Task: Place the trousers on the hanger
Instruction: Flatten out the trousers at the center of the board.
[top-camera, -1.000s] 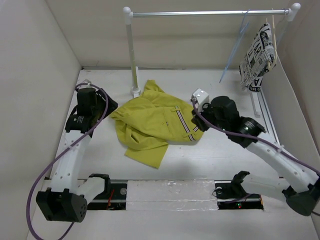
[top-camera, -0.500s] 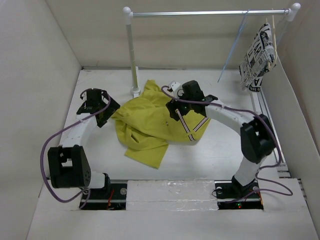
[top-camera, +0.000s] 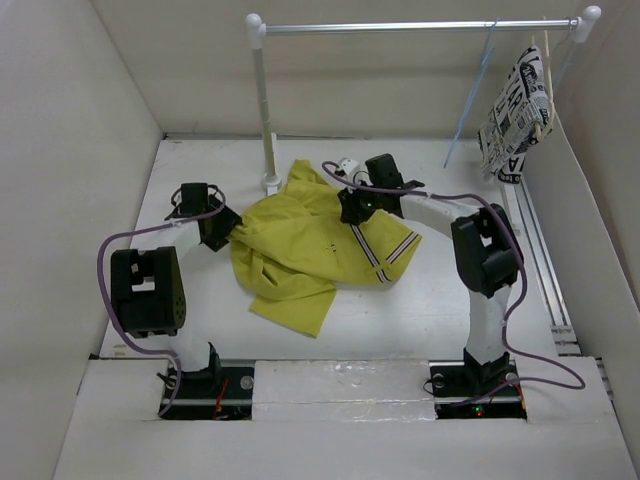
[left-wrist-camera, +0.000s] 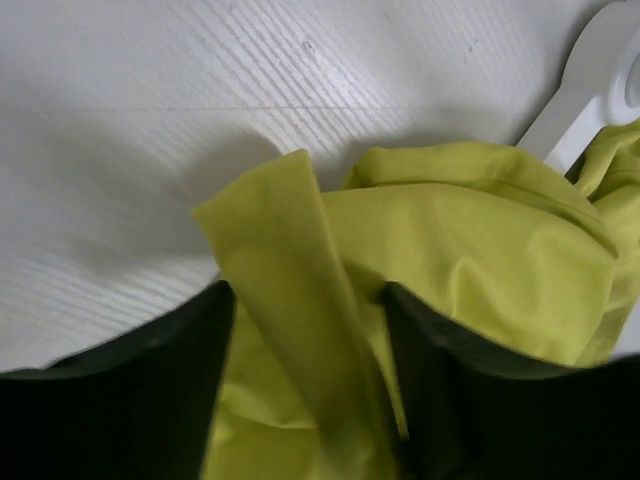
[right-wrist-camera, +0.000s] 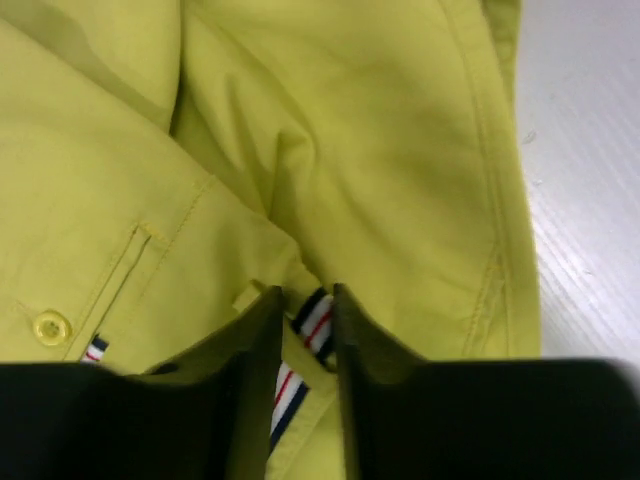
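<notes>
Left gripper (left-wrist-camera: 305, 300): spread, straddling a fold of the trousers (top-camera: 300, 250) on the desk (top-camera: 450, 300).
Right gripper (right-wrist-camera: 300, 305): pinching the striped waistband trim (right-wrist-camera: 314, 322).

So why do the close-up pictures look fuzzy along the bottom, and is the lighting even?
Left wrist: the dark left end effector, close to the lens, is out of focus; a soft grey shadow lies beside the mustard-yellow fabric trousers. Right wrist: the right end effector blurs likewise, but the stitching is sharp. Top external: even light, faint shadows.
</notes>
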